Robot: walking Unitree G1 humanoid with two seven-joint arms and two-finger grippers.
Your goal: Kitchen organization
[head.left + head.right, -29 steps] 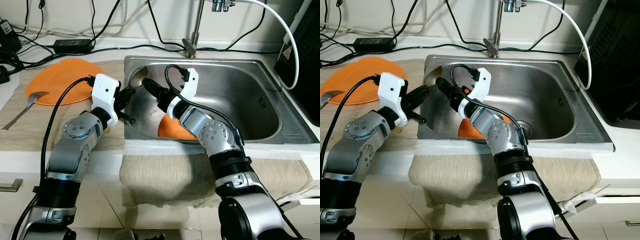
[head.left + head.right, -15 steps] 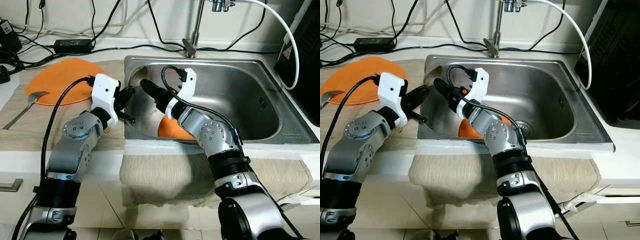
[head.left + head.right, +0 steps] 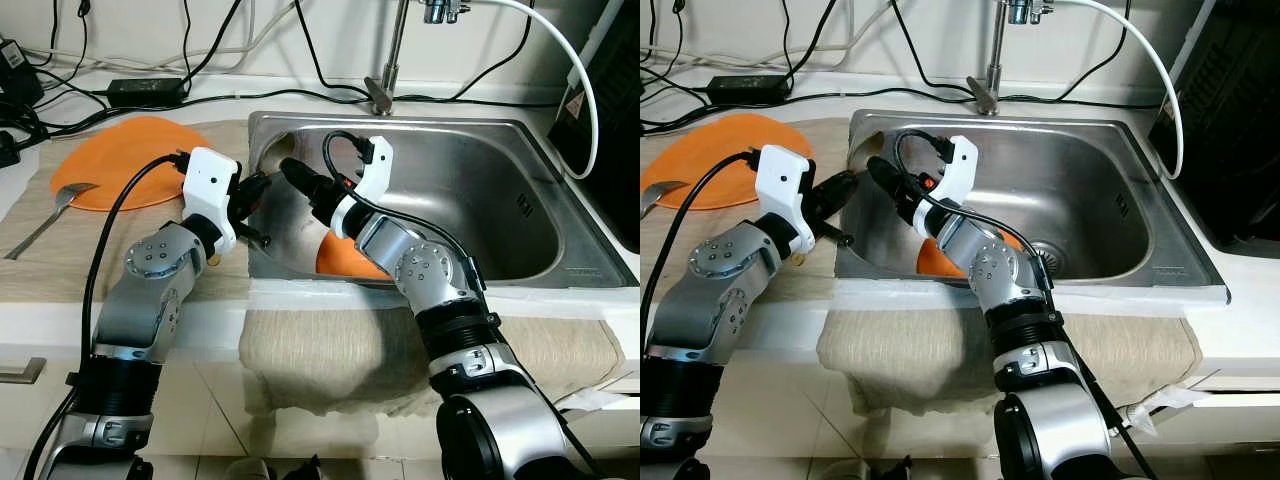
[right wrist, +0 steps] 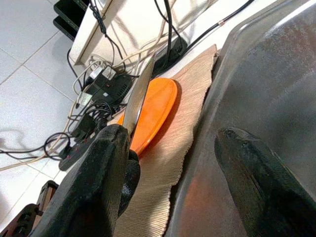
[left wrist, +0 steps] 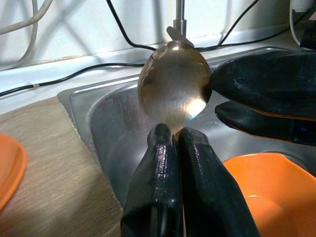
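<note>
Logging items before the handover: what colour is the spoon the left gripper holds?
Shiny gold; the spoon, pinched in the left gripper, shows best in the left wrist view.

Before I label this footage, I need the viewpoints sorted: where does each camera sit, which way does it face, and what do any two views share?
Left eye: on the head, looking down at the sink; both silver arms show.
Right eye: beside it, same scene; orange plate on the counter.
Left wrist: along the left gripper, shut on a spoon; right gripper's fingers beside its bowl.
Right wrist: along the open right gripper, toward the counter.
Shared: both wrist views show the spoon and the orange plate.
</note>
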